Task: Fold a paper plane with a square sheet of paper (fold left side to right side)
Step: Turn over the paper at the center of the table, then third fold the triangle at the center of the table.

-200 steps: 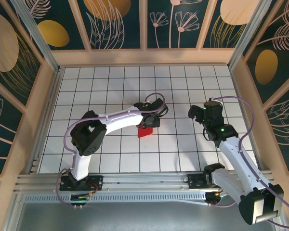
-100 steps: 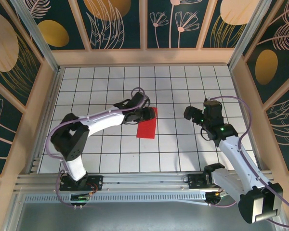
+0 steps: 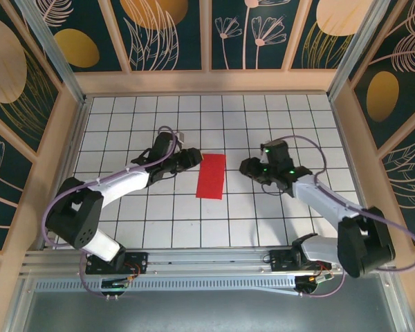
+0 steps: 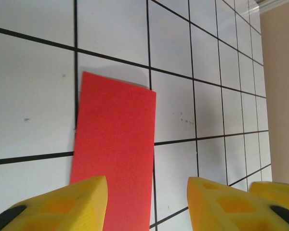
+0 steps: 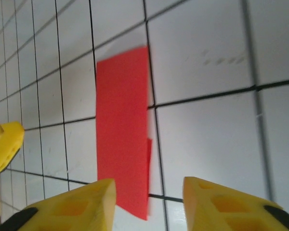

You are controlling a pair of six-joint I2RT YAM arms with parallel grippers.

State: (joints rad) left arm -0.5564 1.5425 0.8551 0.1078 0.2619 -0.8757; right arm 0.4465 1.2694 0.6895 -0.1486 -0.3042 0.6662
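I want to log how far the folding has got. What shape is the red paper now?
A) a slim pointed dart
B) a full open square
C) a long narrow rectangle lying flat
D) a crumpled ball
C: the red paper lies flat on the table as a rectangle clearly longer than wide, with square corners and no point.
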